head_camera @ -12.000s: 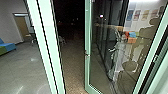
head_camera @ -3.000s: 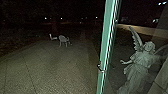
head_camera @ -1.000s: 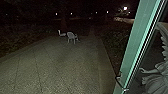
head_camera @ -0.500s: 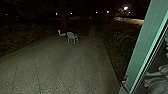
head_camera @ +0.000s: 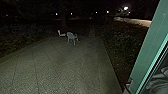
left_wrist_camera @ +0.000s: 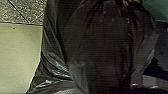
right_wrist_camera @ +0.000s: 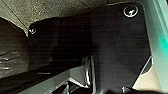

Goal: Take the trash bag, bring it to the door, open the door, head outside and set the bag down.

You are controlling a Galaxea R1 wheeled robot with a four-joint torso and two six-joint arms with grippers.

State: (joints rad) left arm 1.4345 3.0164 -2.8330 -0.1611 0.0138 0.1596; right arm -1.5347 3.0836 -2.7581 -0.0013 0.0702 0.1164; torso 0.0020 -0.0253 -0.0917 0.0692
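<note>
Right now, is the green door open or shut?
Open: the green door stands off to the right with its handle, and paving stretches ahead.

Head cam's high, facing fwd/down over yard (head_camera: 62, 67); wrist cams, close, face down, share bag (left_wrist_camera: 100, 50).

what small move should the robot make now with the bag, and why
Probably a short, slow roll forward, bearing slightly away from the green-framed glass door. That door stands close along the head view's right side, and speckled grey paving stretches ahead. The black plastic trash bag looms large in the left wrist view, so gentleness seems wise.
</note>
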